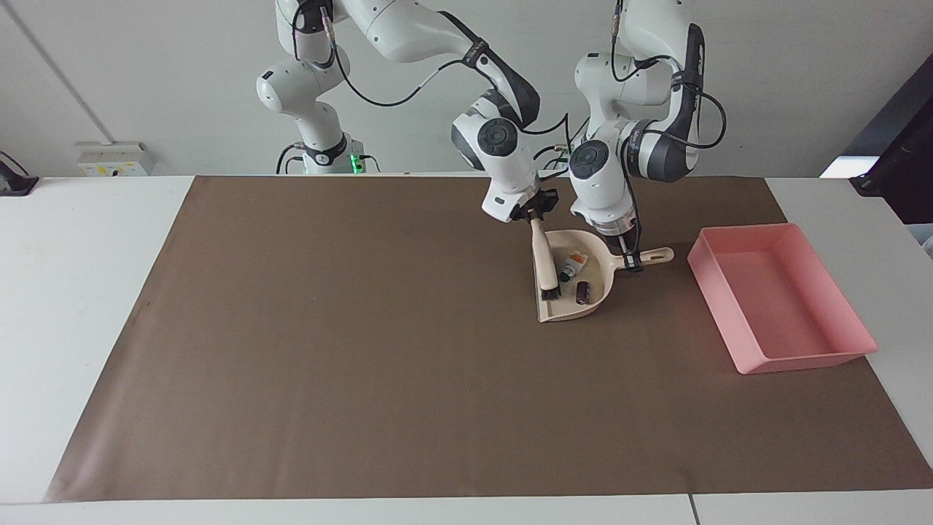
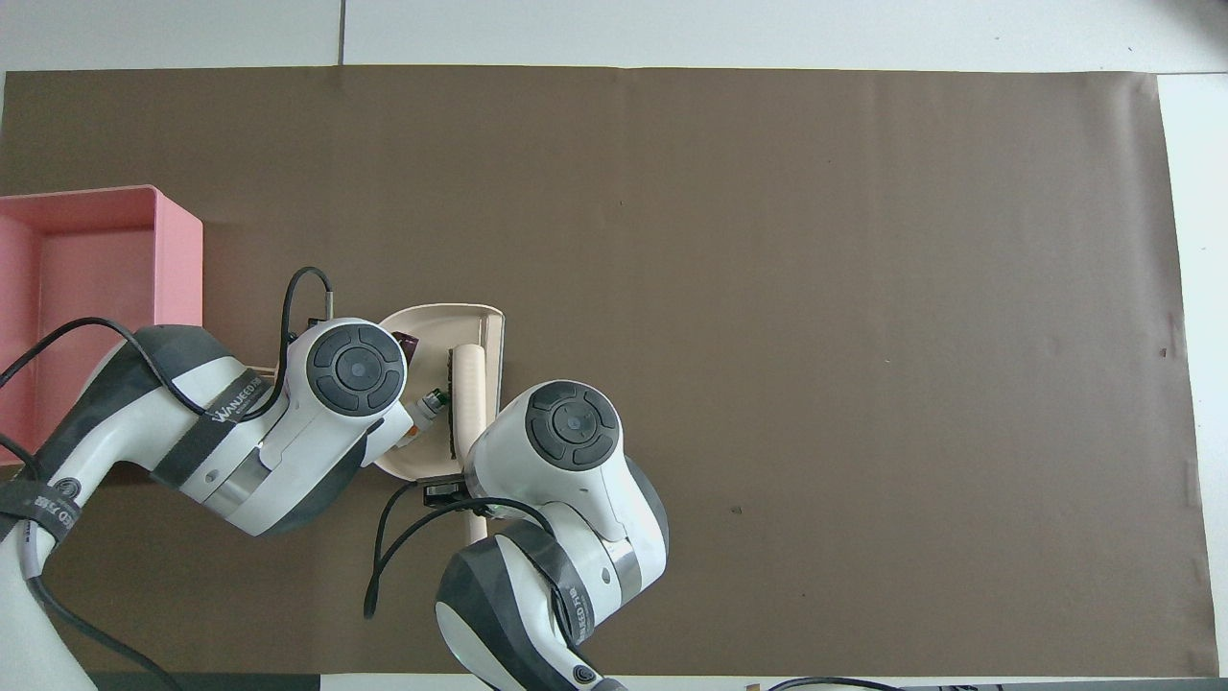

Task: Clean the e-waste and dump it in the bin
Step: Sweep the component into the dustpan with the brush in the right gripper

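The beige dustpan [image 1: 596,268] lies on the brown mat, its mouth toward the right arm's end of the table. My left gripper [image 1: 633,261] is shut on the dustpan's handle [image 1: 654,255]. My right gripper [image 1: 534,216] is shut on the end of a beige brush [image 1: 543,255], whose black bristles rest just inside the pan's mouth. The e-waste lies in the pan: a white cylinder with green and orange marks [image 1: 574,264] and a black one [image 1: 582,292]. In the overhead view the pan [image 2: 436,326], brush [image 2: 469,379] and white cylinder [image 2: 427,408] show between the wrists, which hide the left gripper and part of the right.
The pink bin [image 1: 802,362] stands at the left arm's end of the table, beside the dustpan and apart from it; it also shows in the overhead view [image 2: 177,259]. The brown mat [image 1: 364,350] covers most of the white table.
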Available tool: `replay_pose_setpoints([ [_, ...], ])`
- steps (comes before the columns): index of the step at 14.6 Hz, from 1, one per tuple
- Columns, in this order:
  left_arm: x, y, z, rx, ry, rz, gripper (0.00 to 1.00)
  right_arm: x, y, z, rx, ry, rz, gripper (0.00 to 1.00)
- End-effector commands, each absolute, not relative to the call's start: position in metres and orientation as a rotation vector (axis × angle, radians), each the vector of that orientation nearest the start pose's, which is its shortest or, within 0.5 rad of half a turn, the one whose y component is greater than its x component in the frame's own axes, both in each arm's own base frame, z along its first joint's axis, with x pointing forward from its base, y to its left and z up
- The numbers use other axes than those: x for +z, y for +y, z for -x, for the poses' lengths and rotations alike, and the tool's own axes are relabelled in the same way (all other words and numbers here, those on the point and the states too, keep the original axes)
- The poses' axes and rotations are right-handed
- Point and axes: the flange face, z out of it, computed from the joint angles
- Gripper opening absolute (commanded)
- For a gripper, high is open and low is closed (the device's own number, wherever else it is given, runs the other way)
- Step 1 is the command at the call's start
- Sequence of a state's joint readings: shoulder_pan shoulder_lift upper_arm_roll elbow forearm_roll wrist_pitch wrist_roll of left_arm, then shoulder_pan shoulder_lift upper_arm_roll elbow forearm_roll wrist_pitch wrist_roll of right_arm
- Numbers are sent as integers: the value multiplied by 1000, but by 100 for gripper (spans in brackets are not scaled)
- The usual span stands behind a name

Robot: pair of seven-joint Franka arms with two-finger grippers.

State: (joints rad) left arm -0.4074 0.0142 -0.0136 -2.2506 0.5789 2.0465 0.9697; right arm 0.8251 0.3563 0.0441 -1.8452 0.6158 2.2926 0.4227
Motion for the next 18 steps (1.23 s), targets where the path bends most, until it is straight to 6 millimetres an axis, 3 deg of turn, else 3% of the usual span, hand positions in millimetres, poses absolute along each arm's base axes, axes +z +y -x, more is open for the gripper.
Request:
replay_pose_setpoints([
  [1, 344, -177, -462, 387, 2066, 1757, 0, 366, 496, -412, 283, -55, 2608, 0],
  [5, 333, -163, -459, 234, 2090, 1804, 0, 401, 473, -401, 316, -56, 2604, 0],
  [8, 333, -157, -463, 197, 2104, 1843, 0, 434, 440, -385, 260, -22, 2669, 0],
  [11, 350, -148, -470, 138, 2202, 1896, 0, 469, 396, -392, 195, -5, 2875, 0],
  [14, 379, -128, -483, 97, 2237, 1938, 0, 505, 306, -428, 162, 39, 2969, 0],
  [15, 392, -123, -490, 96, 2239, 1945, 0, 511, 270, -442, 178, 38, 3003, 0],
  [18, 432, -79, -515, 119, 2209, 1973, 0, 509, 171, -471, 282, -76, 3134, 0],
])
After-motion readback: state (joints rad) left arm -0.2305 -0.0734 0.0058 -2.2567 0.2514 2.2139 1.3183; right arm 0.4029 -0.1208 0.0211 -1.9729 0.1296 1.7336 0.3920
